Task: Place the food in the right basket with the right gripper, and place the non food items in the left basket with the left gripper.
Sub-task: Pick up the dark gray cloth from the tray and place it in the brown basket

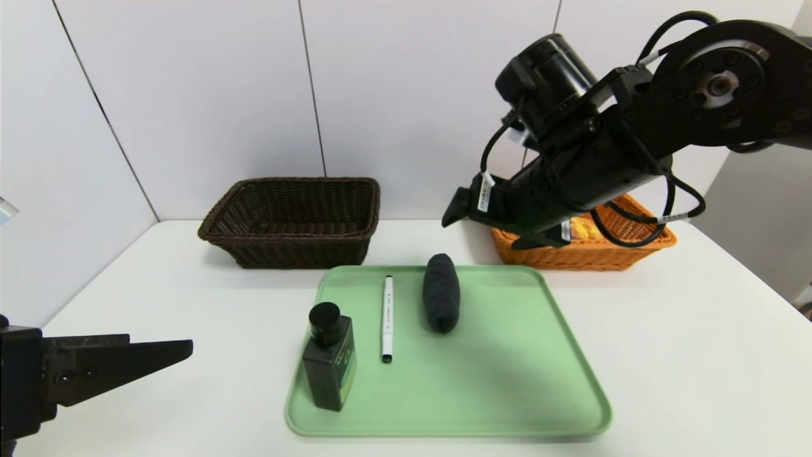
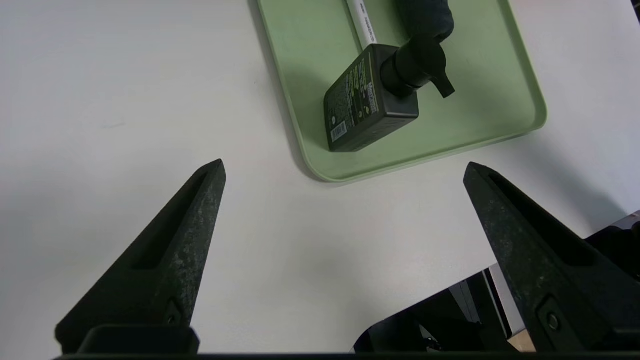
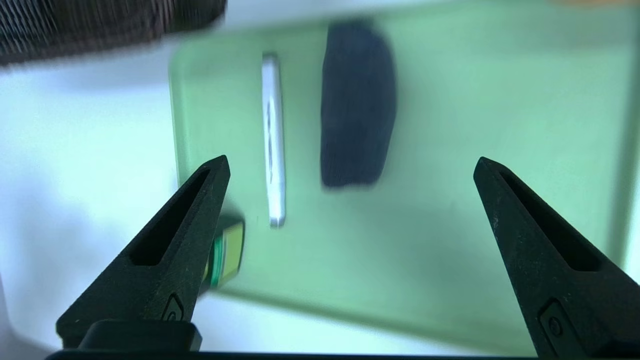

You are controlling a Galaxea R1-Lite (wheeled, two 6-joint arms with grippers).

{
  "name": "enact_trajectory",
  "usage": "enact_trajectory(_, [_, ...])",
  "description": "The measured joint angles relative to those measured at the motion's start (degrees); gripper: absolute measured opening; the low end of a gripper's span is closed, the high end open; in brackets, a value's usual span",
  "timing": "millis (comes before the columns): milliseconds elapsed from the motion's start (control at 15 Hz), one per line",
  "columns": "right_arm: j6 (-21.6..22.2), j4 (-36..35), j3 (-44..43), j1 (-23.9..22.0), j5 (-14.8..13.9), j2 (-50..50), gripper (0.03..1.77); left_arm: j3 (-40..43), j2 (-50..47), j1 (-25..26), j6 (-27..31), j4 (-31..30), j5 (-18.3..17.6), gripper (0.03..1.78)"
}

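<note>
My left gripper [image 2: 345,165], wide and empty, is well clear of the upright pump bottle [image 1: 330,365].

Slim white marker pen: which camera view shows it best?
The head view, where the slim white marker pen lies on the green tray in full, both dark ends visible. The right wrist view shows its whole length too, but blurred. The left wrist view shows only part, cut off by the picture's edge.
</note>
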Motion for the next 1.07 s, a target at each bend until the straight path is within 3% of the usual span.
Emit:
enact_trajectory(133, [0.9,3.4,0.0,1.7,0.7,1.3,1.69,0.2,-0.4,0.0,0.0,0.3,0.0,1.69])
enact_trajectory(400, [0.6,2.9,-0.2,2.7,0.4,5.8,1.69,0.7,-0.8,0.0,0.0,0.2,0.0,1.69])
enact_trajectory(600, [0.3,-1.1,-0.3,2.9,-2.6,9.8,1.69,0.9,-1.0,0.0,0.0,0.2,0.0,1.69])
enact_trajectory(867, [-2.6,-1.9,-0.3,3.4,-8.7,14.8,1.69,1.0,-0.8,0.0,0.1,-0.1,0.0,1.69])
enact_trajectory(1067, [-5.3,-5.7,-0.5,4.0,-10.8,17.2,1.69,1.0,-0.5,-0.1,0.1,-0.3,0.0,1.69])
